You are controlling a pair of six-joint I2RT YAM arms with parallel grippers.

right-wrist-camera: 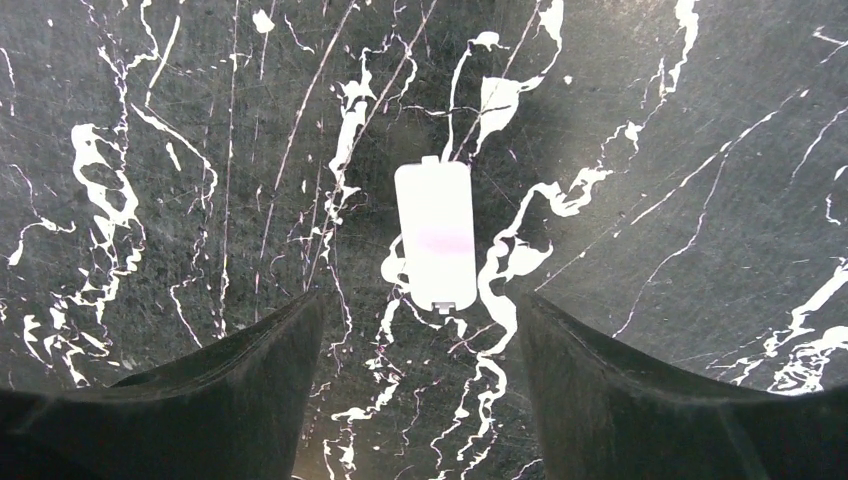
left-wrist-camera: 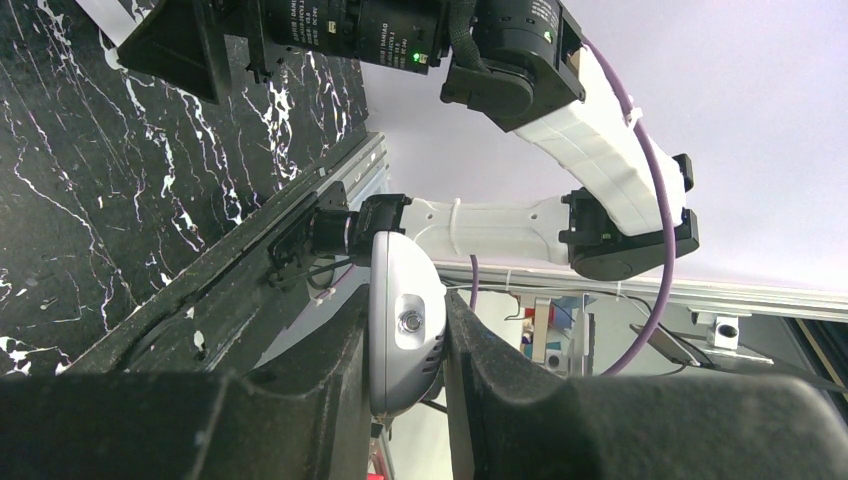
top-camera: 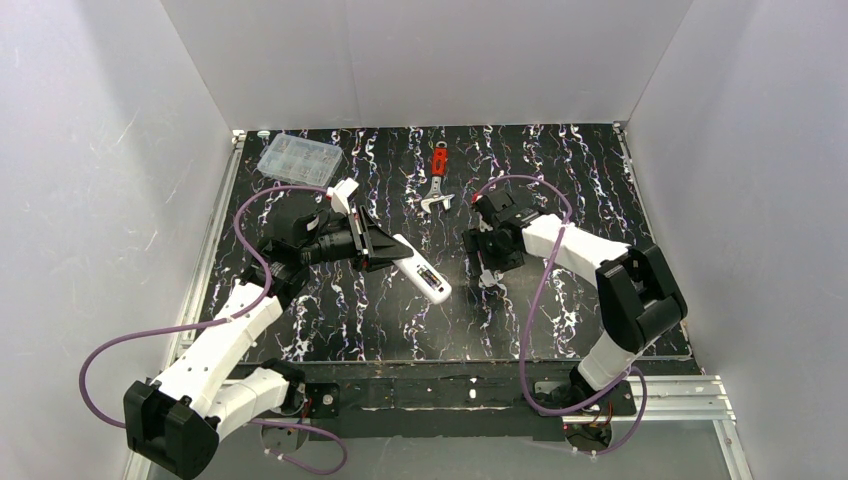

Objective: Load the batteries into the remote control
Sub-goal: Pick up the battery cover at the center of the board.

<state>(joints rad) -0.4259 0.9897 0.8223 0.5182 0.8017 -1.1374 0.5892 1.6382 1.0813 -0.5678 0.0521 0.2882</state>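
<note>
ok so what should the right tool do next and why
Probably lower the right tool straight down and close on the white cover: it lies flat on the table, centred under the open jaws, while the left tool grips the remote control. Batteries show in the remote's open compartment, so they are loaded.

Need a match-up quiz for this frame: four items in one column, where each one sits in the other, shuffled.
Things
1. remote control
2. white battery cover
3. red-handled wrench
4. clear compartment box

Places
A. back left corner of the table
B. flat on the table, below the open right gripper
C. clamped in the left gripper, off the table
D. back middle of the table

Pairs: 1-C, 2-B, 3-D, 4-A
</note>
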